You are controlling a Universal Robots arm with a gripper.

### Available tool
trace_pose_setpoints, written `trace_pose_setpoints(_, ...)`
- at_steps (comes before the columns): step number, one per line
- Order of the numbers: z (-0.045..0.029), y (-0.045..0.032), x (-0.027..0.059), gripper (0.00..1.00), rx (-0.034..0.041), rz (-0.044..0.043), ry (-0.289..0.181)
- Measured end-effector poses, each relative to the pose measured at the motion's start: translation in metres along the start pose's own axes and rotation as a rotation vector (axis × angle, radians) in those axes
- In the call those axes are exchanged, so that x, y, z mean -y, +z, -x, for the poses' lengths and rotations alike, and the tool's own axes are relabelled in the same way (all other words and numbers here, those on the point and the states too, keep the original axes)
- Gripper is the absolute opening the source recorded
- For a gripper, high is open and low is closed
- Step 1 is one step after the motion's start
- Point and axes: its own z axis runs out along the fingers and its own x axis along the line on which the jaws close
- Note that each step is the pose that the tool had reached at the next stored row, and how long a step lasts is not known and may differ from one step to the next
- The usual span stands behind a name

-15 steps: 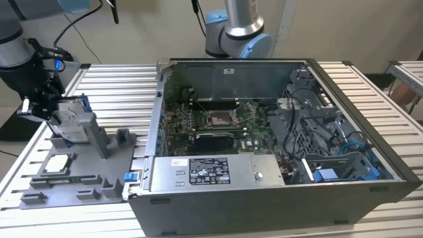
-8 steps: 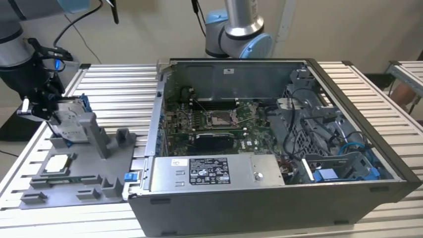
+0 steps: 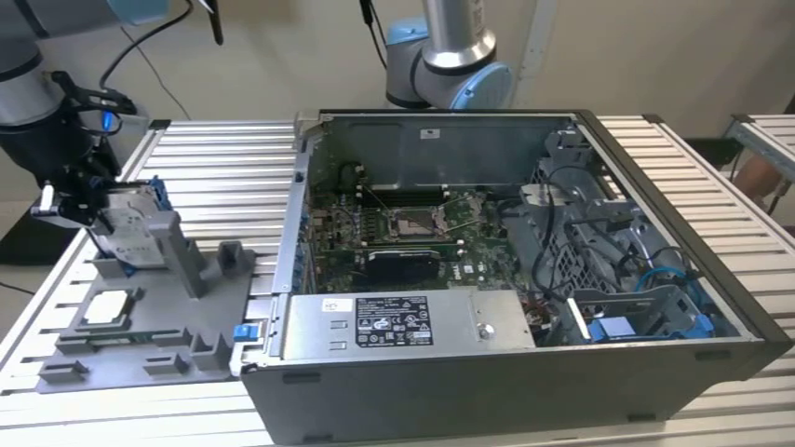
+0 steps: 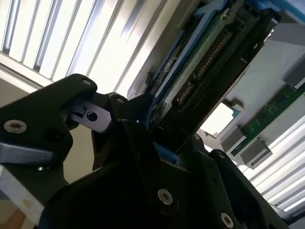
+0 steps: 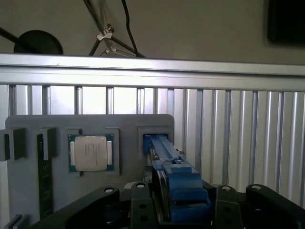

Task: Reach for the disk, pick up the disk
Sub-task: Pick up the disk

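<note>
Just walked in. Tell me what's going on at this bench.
A robot arm is working on the disk, which stands on edge in a slot of the grey tray beside the open computer case. In the first wrist view the gripper has its fingers closed on the disk's blue frame. The disk's far end sits in the slot, so it is gripped but not lifted clear. A square chip lies in the neighbouring pocket.

Quick tally here: one disk (image 3: 130,233), one gripper (image 3: 87,207), one square chip (image 3: 106,305), one green memory stick (image 5: 44,176), one grey tray (image 3: 149,349), one open computer case (image 3: 497,410), one bare processor socket (image 3: 410,222), and one power supply (image 3: 397,326) inside it.
</note>
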Motion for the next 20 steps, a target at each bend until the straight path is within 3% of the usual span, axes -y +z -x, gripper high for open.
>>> trace_pose_setpoints(6, 0.0000, 0.0001, -0.0015, 0.00, 0.0014, -0.0038, -0.006)
trace_pose_setpoints(10, 0.0000, 0.0000, -0.0029, 0.00, 0.0051, -0.0195, -0.009)
trace_pose_setpoints(15, 0.0001, -0.0009, -0.0038, 0.00, 0.0048, -0.0202, -0.010)
trace_pose_setpoints(18, 0.0004, -0.0026, -0.0040, 0.00, -0.0021, -0.0202, -0.010)
trace_pose_setpoints(20, 0.0003, -0.0034, -0.0042, 0.00, -0.0025, -0.0203, -0.010)
